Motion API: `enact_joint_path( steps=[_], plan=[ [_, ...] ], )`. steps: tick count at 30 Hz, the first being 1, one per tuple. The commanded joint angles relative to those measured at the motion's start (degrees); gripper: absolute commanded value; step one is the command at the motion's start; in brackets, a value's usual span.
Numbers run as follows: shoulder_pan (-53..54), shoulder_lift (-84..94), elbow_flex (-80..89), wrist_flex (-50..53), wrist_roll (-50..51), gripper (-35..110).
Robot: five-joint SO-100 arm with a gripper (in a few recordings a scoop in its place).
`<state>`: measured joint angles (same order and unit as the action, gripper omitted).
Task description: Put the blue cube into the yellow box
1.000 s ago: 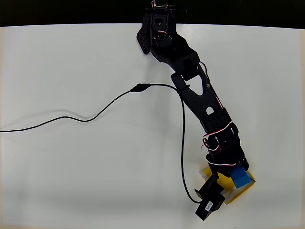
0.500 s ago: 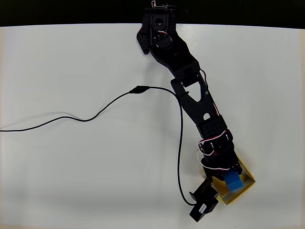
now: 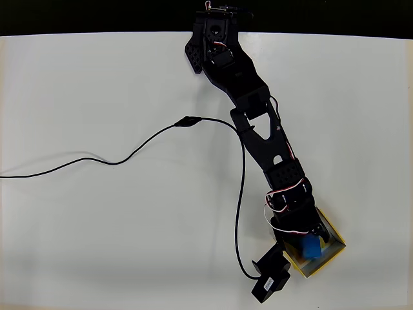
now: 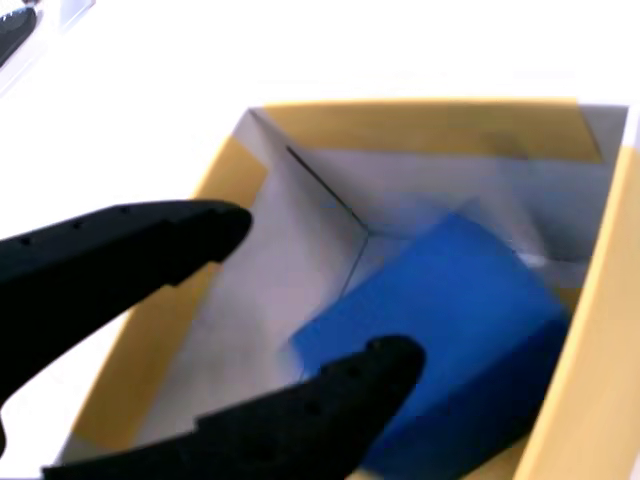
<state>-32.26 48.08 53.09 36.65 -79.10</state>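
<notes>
The black arm (image 3: 258, 129) stretches from its base at the table's far edge down to the yellow box (image 3: 332, 232), its wrist bent over the box's near-left side in the overhead view. In the wrist view the gripper (image 4: 310, 300) stands parted, both curved matte-black fingers free of the blue cube (image 4: 450, 320). The cube, a plain solid block, rests tilted inside the box against its right wall. The box's inner walls look pale grey, its rim yellow. A thin black cable (image 3: 129, 155) trails across the white table (image 3: 97, 226), left of the box.
</notes>
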Motion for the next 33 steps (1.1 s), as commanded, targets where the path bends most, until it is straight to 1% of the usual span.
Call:
enact_joint_path(
  steps=[1, 7, 11, 15, 33],
  plan=[
    [-0.4, 4.7, -5.7, -1.1, -0.1, 30],
    [-0.7, 10.1, -4.3, 2.2, -1.9, 28],
    [-0.4, 16.3, -3.3, 6.2, -4.0, 22],
    [1.2, 22.9, 1.3, 9.5, -5.0, 18],
    [14.1, 48.0, 28.8, 10.4, -8.2, 8]
  ],
)
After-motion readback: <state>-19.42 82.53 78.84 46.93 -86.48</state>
